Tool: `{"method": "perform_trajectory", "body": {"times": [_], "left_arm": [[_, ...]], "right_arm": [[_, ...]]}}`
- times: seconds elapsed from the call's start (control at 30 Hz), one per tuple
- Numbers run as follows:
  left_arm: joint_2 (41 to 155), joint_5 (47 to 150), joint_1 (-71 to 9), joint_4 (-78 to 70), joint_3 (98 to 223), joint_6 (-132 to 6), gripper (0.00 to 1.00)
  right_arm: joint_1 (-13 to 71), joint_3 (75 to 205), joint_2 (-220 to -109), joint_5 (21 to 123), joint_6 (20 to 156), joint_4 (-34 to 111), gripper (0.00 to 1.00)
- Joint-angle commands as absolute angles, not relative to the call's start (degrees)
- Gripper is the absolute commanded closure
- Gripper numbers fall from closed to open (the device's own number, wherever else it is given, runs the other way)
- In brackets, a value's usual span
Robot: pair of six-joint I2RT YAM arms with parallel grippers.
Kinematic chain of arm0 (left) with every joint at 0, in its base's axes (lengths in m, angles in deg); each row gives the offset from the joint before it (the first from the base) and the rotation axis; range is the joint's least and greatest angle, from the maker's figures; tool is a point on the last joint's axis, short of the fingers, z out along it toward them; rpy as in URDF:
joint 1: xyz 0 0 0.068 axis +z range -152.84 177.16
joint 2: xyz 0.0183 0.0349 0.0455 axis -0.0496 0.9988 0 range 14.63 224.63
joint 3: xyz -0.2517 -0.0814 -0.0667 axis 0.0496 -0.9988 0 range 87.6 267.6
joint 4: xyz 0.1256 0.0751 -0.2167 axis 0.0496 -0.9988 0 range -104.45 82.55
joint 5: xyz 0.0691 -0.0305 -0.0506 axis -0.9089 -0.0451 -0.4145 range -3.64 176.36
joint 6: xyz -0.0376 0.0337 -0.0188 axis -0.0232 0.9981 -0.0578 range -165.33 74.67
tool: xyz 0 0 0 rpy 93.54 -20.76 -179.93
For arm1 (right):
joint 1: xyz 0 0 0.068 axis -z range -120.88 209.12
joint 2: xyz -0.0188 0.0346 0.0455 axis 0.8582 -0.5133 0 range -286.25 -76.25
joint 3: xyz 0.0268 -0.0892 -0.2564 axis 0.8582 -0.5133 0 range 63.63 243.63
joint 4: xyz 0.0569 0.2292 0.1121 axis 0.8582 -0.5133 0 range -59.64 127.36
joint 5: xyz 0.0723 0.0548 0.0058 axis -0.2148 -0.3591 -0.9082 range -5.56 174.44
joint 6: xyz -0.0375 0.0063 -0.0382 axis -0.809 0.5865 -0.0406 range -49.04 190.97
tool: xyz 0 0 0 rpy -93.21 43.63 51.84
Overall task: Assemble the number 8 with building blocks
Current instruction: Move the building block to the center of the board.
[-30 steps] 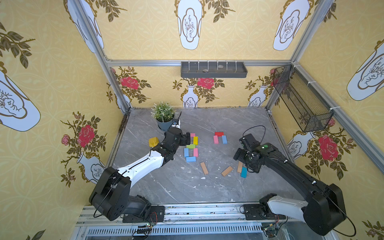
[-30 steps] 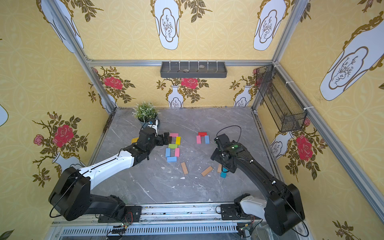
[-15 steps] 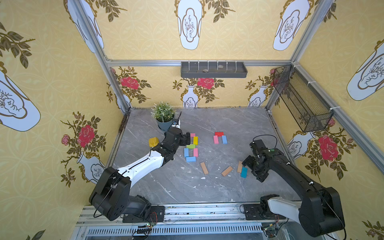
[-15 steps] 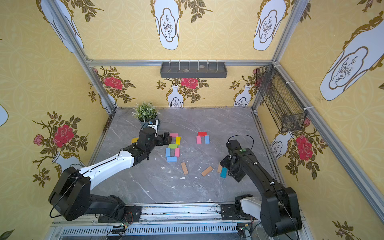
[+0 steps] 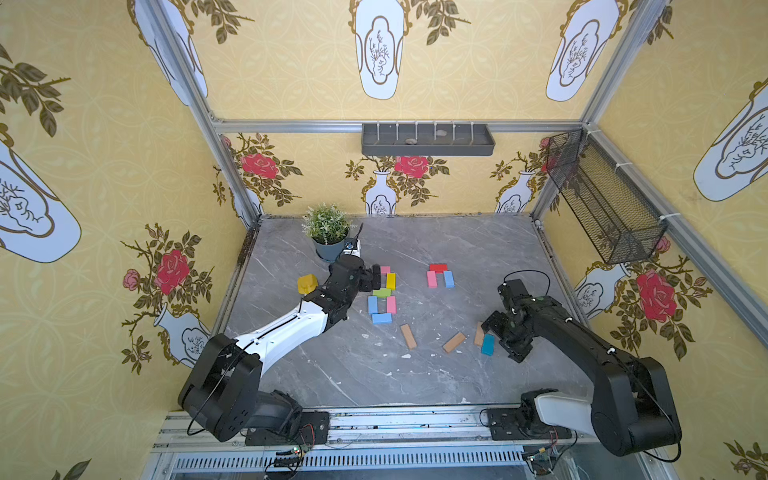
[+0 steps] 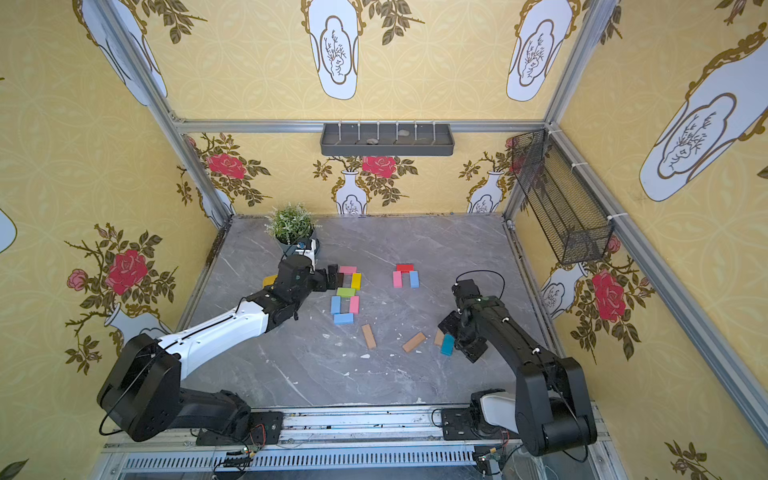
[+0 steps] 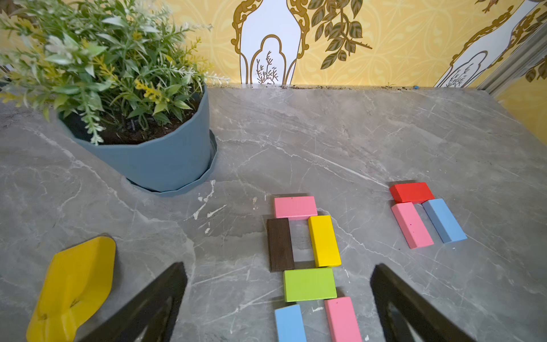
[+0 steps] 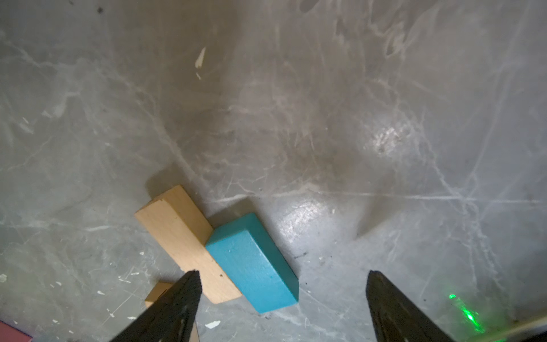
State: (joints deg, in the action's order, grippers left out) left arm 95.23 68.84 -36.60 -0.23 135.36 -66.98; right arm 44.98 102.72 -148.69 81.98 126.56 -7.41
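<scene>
Room first: the grey table (image 5: 478, 245) is bare along the back and front middle, w/ walls (image 5: 291, 62) on 3 sides. My L gripper (image 7: 278, 268), fingers wide apart & holding nothing, has the plant pot (image 7: 154, 160) close behind it and the yellow scoop toy (image 7: 74, 284) off to its L. My R gripper (image 8: 284, 274), fingers apart w/ nothing clamped, is low over the R front of the table.

Blocks: the 8 lies flat at my L fingertips.
- Top: pink top block (image 7: 295, 207).
- Upper sides: dark brown block (image 7: 279, 244) & yellow block (image 7: 324, 241).
- Mid bar: green block (image 7: 309, 284).
- Lower sides: blue side block (image 7: 288, 322) & pink side block (image 7: 342, 318).
- Base: blue bottom block (image 5: 381, 318).

Red block (image 7: 411, 192) w/ pink leg block (image 7: 411, 225) & blue leg block (image 7: 444, 220) sit apart to the R. Teal block (image 8: 251, 260) touches a tan block (image 8: 183, 237) just ahead of my R fingers. 2 loose tan blocks (image 5: 408, 336) (image 5: 454, 342) lie nr.
</scene>
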Motion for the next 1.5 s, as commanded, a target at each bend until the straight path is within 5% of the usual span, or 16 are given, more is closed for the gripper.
{"method": "perform_trajectory", "body": {"times": [0.0,0.4,0.7,1.13,1.47], "left_arm": [[95.56,68.90,-36.51,0.46,135.19,-66.95,0.00],[95.75,69.04,-36.51,0.36,135.28,-66.99,0.00],[95.75,68.95,-36.51,0.36,135.34,-66.96,0.00],[96.02,68.86,-36.51,0.27,135.43,-66.91,0.00],[96.47,69.04,-36.51,0.20,135.77,-66.91,0.00]], "right_arm": [[45.76,102.55,-149.24,82.78,126.21,-6.24,0.10],[47.35,102.20,-153.34,82.03,124.25,-3.30,0.11],[46.41,101.93,-156.16,75.80,119.95,1.86,0.20],[28.01,112.39,-167.25,76.54,114.73,1.78,0.25],[26.55,113.95,-161.01,84.68,113.55,-4.70,0.24]]}}
